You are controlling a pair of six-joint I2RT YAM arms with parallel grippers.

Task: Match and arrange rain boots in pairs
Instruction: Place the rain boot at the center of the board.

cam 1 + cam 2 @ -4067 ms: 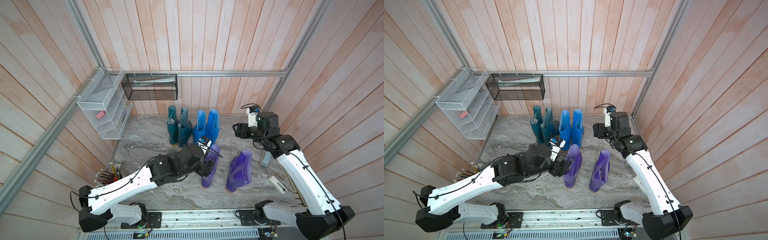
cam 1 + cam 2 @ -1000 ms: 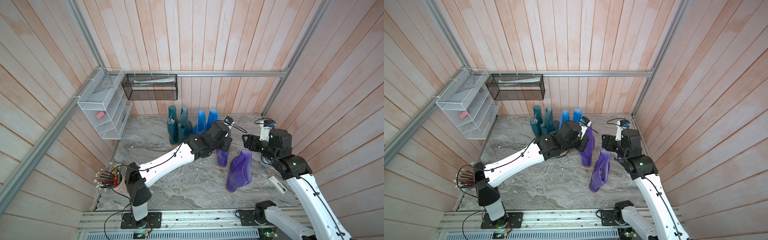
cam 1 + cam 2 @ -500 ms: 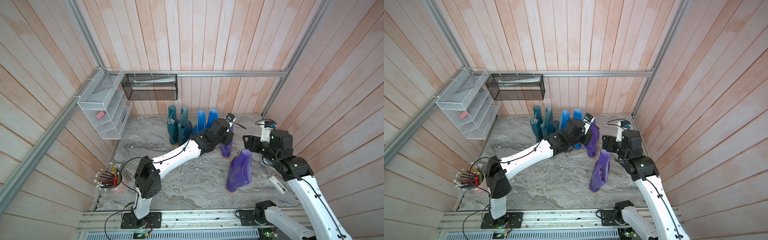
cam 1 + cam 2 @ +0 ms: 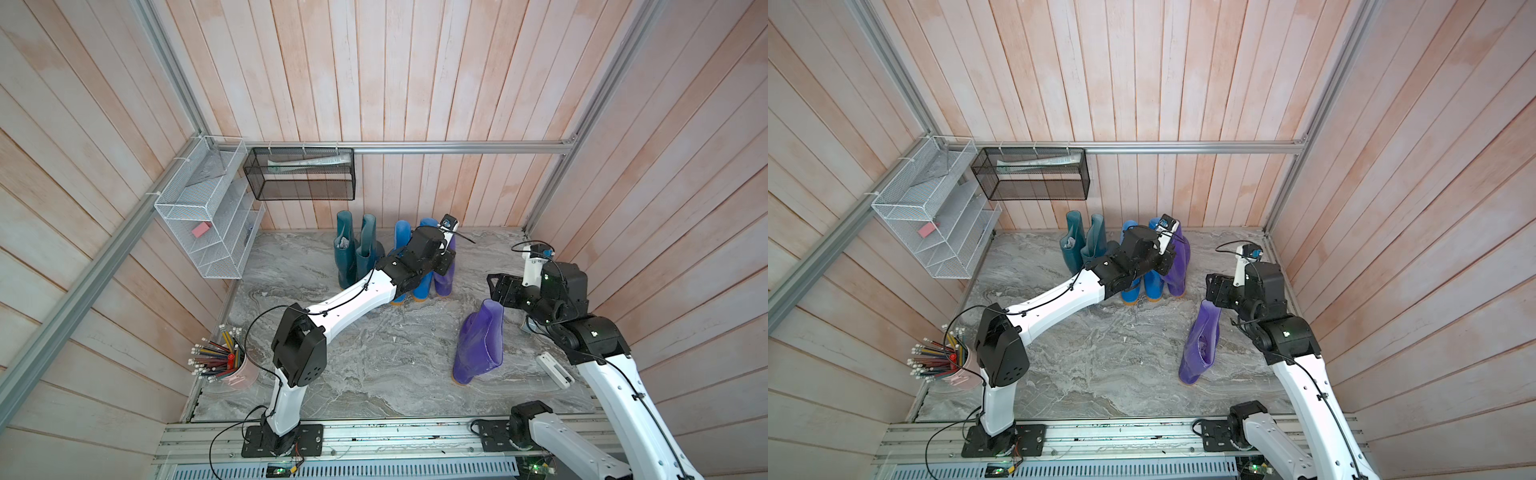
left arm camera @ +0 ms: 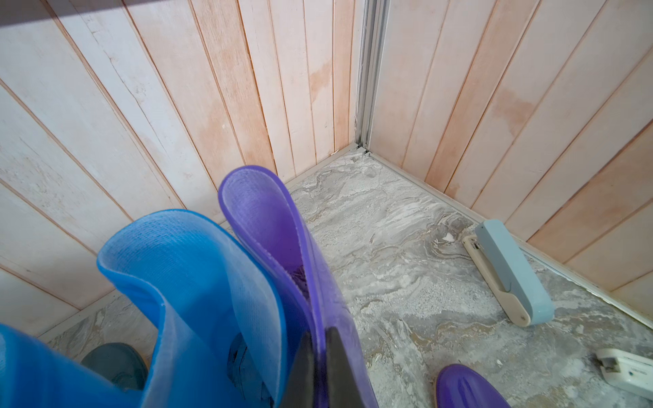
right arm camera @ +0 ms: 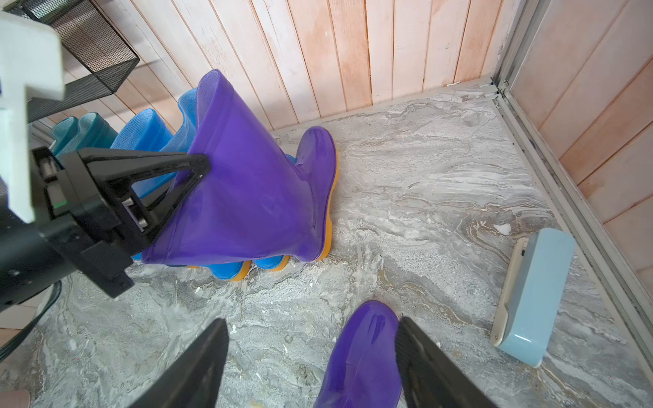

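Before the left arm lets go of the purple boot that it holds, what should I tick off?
1. Left gripper clamped on the shaft of the held purple boot: ok.
2. Held boot's sole down on the floor beside the blue boots: ok, judging by the right wrist view.
3. Teal boots and blue boots standing in the back row: ok.
4. Right gripper open: ok. Whether it touches the second purple boot: cannot tell.
5. Purple pair together: not ok. The second purple boot stands apart, nearer the front.
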